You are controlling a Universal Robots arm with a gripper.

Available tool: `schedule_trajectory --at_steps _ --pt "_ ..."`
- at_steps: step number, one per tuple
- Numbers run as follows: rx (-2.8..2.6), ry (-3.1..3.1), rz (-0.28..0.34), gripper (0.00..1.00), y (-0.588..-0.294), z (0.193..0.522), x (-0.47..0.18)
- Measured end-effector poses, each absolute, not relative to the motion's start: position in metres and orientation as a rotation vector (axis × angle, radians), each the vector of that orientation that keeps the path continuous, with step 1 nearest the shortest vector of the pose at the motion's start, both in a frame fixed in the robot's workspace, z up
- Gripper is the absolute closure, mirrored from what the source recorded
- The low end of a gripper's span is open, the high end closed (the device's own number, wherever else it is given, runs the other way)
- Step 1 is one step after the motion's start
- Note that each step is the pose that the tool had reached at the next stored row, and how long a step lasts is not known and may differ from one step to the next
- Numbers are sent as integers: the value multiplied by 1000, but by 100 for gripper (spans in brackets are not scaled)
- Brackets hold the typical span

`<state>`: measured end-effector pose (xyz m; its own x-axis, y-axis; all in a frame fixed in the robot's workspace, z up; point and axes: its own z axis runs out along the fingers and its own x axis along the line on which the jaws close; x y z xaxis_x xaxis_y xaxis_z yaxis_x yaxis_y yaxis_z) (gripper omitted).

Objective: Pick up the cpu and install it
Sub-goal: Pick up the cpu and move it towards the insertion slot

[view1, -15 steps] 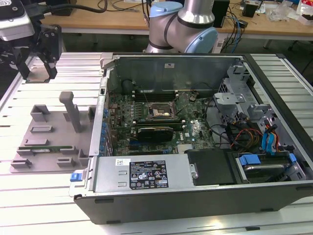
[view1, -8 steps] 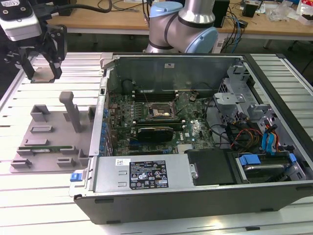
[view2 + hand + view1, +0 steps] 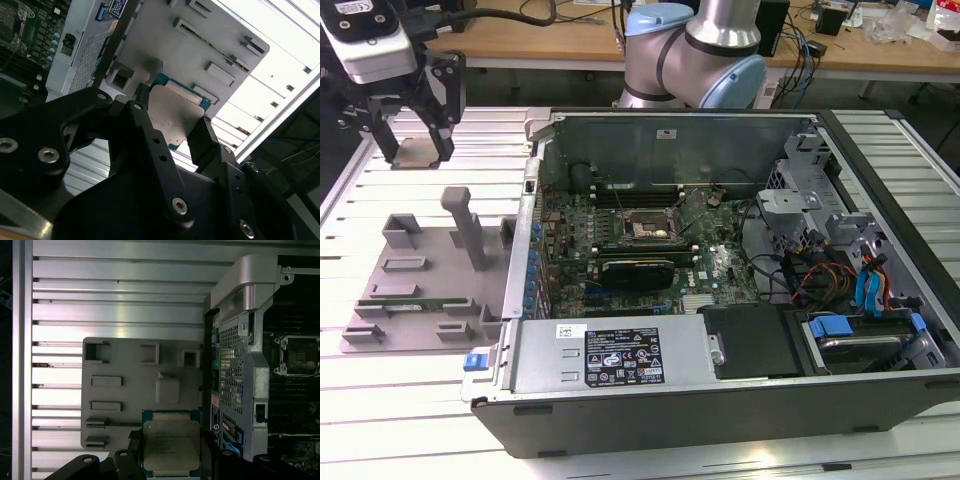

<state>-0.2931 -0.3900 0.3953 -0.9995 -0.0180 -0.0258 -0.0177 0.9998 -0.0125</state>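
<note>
The cpu point(image 3: 420, 152) is a flat square chip with a silvery-grey top, held well above the table at the exterior view's far left. My gripper point(image 3: 417, 148) is shut on it, one black finger on each of two opposite edges. Both wrist views show the cpu point(image 3: 175, 112) point(image 3: 171, 445) clamped between the fingers point(image 3: 200, 137) point(image 3: 134, 447), its metal face and teal edge visible. It hangs above the grey parts fixture point(image 3: 420, 265) point(image 3: 130, 390). The motherboard's black socket frame point(image 3: 650, 228) point(image 3: 300, 356) lies open inside the computer case, to the exterior view's right of the gripper.
The open computer case point(image 3: 720, 300) takes up the middle and right of the slatted metal table point(image 3: 380, 420). The fixture has an upright grey post point(image 3: 465, 225) and holds a green memory stick point(image 3: 410, 296). Cables and drive bays point(image 3: 850, 290) crowd the case's right side.
</note>
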Motion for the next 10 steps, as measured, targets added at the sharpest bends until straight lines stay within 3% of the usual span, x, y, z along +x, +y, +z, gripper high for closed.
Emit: schedule_trajectory --at_steps 10 --pt "-28 3116 -19 45 -390 395 -277"
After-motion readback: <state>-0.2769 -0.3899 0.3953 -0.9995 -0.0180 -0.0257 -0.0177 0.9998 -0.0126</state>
